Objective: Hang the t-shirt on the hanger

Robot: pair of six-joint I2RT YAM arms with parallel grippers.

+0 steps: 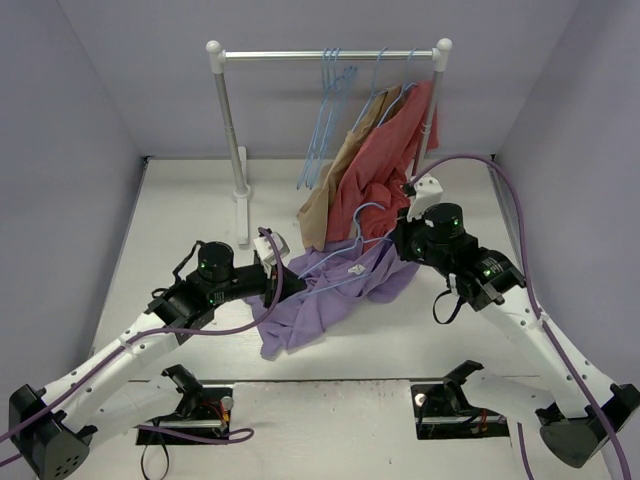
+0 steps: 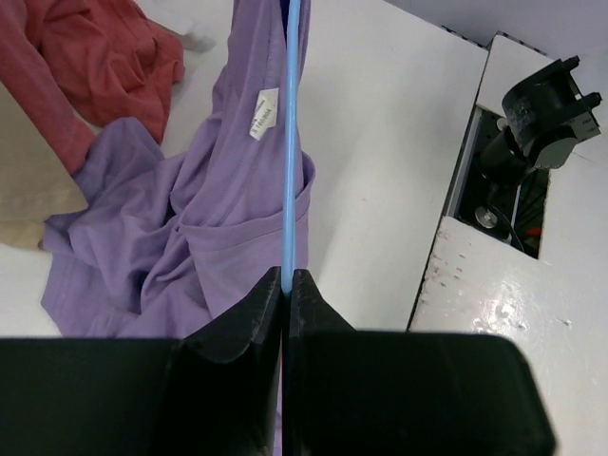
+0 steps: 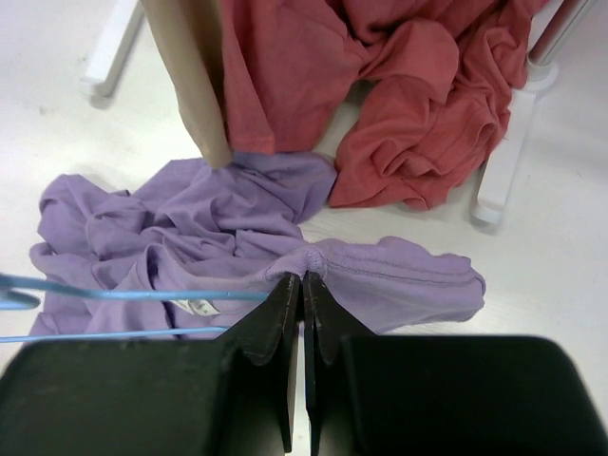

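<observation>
The lavender t-shirt [image 1: 330, 290] lies bunched on the white table between the arms; it also shows in the left wrist view [image 2: 190, 228] and the right wrist view [image 3: 190, 228]. A light-blue hanger [image 1: 345, 255] lies across it, partly inside the cloth. My left gripper [image 1: 272, 262] is shut on the hanger's thin blue wire [image 2: 292, 142], which runs straight away from the jaws [image 2: 286, 277]. My right gripper [image 1: 405, 240] is shut on a stitched edge of the t-shirt [image 3: 380, 271], pinching the cloth at the fingertips [image 3: 304, 277]. The hanger wires [image 3: 114, 295] pass to its left.
A white clothes rail [image 1: 330, 55] stands at the back with several empty light-blue hangers [image 1: 325, 110], a tan garment [image 1: 335, 185] and a brick-red garment [image 1: 385, 160] hanging and spilling onto the table. The rail's right foot is near the right gripper. Arm bases sit at the near edge.
</observation>
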